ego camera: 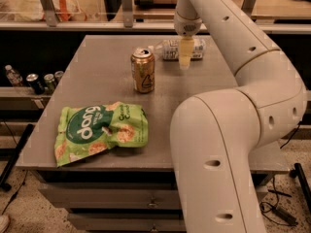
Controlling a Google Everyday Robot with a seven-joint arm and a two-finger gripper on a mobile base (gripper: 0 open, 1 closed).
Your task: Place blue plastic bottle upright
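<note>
**One word to read: "dang"**

The green snack bag [102,130], lying at the near left of the table [97,67], carries the white word "dang" on a dark green circle (the letters run at a slant with the bag). Smaller pale print beside it is unreadable. The gold can [143,70] shows a dark mark, not legible. The bottle [167,50] has a pale label with illegible print; the gripper [185,57] hangs just in front of it.

Gold can [143,71]; green snack bag [99,131] (white lettering, dark-green disc); grey table [97,62]; pale-yellow gripper [184,55] at table's 12 o'clock, over whitish-labelled blue plastic bottle [168,49].
</note>
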